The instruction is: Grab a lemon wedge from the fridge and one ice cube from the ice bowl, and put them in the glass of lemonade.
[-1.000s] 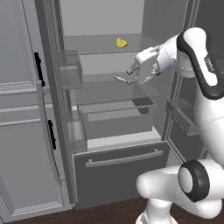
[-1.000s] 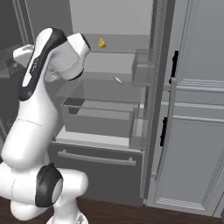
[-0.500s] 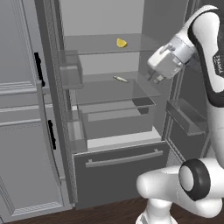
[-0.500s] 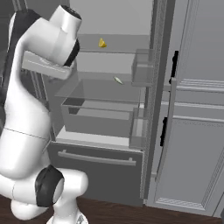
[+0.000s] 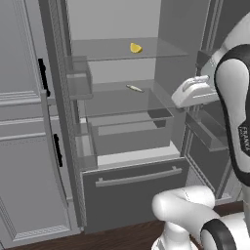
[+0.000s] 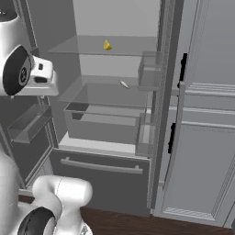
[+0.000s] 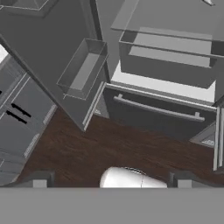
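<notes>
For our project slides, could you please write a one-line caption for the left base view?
Open fridge with a lemon wedge on its top glass shelf, a thin pale item one shelf below.

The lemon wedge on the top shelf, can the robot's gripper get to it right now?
Probably yes. The fridge stands open, and the lemon wedge lies alone on the top glass shelf with nothing in front of it. But the open gripper points down at the floor, so the arm must swing up first.
</notes>
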{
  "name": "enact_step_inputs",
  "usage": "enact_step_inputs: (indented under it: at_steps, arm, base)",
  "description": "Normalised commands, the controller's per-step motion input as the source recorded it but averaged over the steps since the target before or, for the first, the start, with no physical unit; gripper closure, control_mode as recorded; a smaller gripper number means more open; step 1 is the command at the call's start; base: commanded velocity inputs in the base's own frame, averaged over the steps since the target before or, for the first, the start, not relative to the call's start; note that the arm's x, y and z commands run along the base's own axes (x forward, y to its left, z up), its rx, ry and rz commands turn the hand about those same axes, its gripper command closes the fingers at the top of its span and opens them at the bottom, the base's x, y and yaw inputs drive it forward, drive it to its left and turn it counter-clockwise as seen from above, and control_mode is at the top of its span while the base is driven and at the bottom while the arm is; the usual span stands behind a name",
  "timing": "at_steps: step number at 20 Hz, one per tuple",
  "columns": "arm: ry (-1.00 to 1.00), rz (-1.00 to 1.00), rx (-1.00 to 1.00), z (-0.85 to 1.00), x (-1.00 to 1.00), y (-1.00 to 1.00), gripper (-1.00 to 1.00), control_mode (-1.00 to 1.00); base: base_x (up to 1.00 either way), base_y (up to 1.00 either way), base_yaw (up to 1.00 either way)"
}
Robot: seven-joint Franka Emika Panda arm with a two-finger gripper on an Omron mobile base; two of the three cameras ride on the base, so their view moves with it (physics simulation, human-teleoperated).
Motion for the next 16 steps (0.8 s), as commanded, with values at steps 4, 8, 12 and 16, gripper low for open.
enact_step_inputs:
  at_steps: [4, 8, 12, 16]
  arm:
    - [-0.10, -0.16, 0.00, -0.16, -0.73, -0.15, -1.00, -1.00]
    - [0.00, -0.01, 0.00, 0.00, -0.16, -0.09, -1.00, -1.00]
    - [-0.06, -0.02, 0.00, -0.03, -0.09, -0.05, -1.00, -1.00]
    - [-0.23, 0.00, 0.04, 0.00, -0.19, -0.03, -1.00, -1.00]
  base:
    - [0.00, 0.00, 0.00]
    - [0.00, 0.00, 0.00]
    - [0.00, 0.00, 0.00]
    - [0.00, 0.00, 0.00]
